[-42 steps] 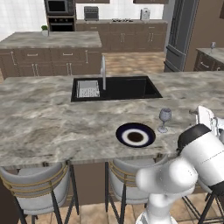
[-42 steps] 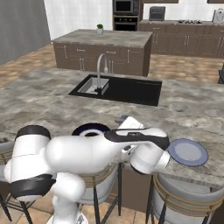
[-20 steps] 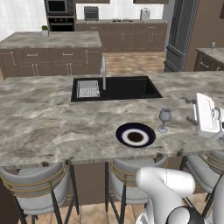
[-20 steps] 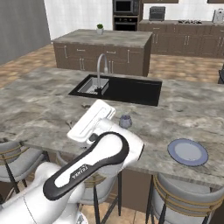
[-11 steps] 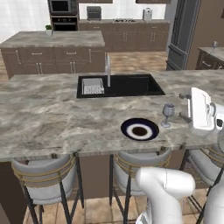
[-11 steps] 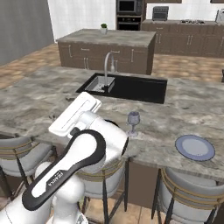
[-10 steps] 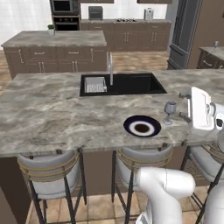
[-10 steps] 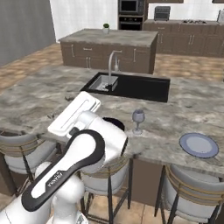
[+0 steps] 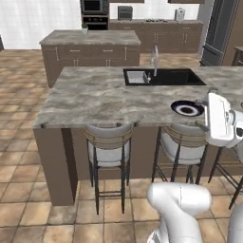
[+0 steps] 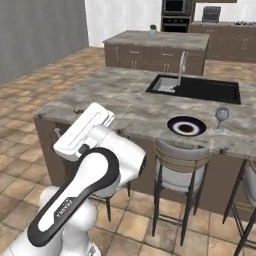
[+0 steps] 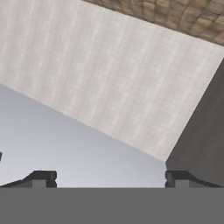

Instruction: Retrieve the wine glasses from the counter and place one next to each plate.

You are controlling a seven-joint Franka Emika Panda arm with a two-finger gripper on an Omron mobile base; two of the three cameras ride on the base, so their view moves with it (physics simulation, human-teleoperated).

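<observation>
Base has backed off from the counter [image 10: 125,107]; hand [image 11: 110,176] empty, fingers wide apart, wine glass [image 10: 221,117] and navy-rimmed plate [image 10: 186,126] well away from it.

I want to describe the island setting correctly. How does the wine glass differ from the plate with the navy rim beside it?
The wine glass stands upright on a thin stem; the plate lies flat and low. The wine glass is clear grey-blue; the plate is opaque, with a navy rim, a white ring and a dark centre. The wine glass looks much narrower than the plate. Both rest on the island top, near its front edge.
</observation>
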